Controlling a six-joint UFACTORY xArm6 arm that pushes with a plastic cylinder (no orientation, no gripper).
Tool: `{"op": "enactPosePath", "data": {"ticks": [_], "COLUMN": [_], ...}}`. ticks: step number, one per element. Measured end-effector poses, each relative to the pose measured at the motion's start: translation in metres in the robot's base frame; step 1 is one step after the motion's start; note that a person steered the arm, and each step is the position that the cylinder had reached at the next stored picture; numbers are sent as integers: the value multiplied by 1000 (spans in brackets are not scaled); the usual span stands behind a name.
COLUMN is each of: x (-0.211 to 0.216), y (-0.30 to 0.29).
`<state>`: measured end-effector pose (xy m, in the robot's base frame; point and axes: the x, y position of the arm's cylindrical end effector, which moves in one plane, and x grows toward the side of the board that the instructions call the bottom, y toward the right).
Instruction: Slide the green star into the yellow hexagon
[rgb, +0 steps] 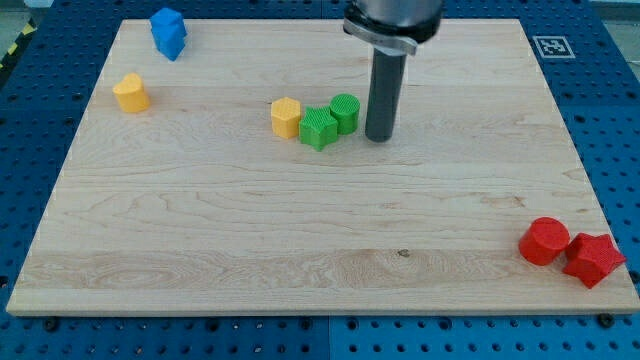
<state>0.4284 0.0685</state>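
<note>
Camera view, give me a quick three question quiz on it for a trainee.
1. True or false: the green star touches the yellow hexagon.
2. Which side of the green cylinder is my tip on? A) the view's left B) the view's right
3. Fill in: both red blocks sit at the view's bottom ____ corner of the board.

Key: 1 true; 2 B; 3 right.

Green star (318, 128) sits flat, left of my tip (378, 137), and it's touching the yellow hexagon (286, 117), upright just beyond, farther left.
</note>
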Motion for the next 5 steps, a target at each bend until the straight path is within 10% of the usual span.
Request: {"op": "enactPosePath", "data": {"ticks": [5], "x": [-18], "y": [-55]}}
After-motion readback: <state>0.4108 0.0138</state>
